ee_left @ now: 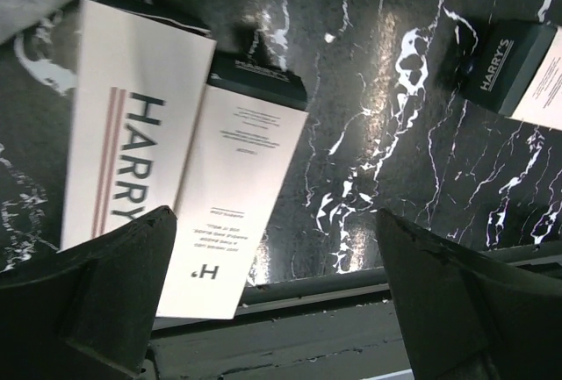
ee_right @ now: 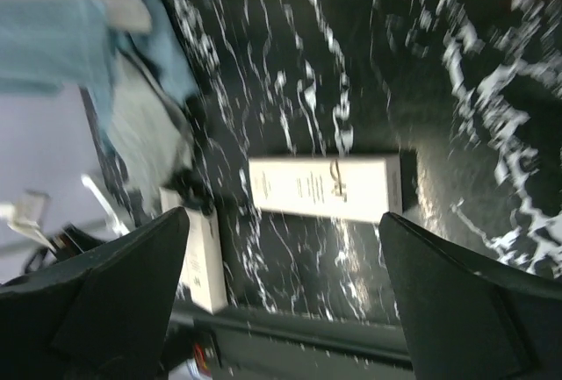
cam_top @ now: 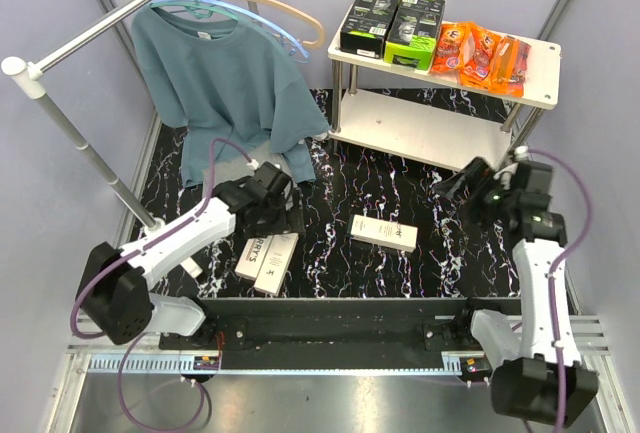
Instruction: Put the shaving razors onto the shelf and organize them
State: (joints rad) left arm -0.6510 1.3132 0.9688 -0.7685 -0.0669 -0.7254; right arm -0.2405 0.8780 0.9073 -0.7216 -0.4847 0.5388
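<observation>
Shelf [cam_top: 410,123] stands in the top view's upper right. Its top tier carries two black-and-lime razor boxes [cam_top: 392,21] and orange blister packs [cam_top: 480,55]. On the marbled surface [cam_top: 400,168], paired Harry's boxes [cam_top: 267,261] lie lower left and a single Harry's box [cam_top: 384,232] lies at centre.

Left wrist view: the left jaws are spread and empty, with the paired Harry's boxes [ee_left: 132,125] at left.

Right wrist view: the right jaws are released, and the single Harry's box [ee_right: 325,187] shows between them.

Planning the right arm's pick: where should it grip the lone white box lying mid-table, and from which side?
From straight above, jaws across the two long edges at mid-length. The white box lies flat, with bare tabletop along both long sides; the right gripper is open.
</observation>
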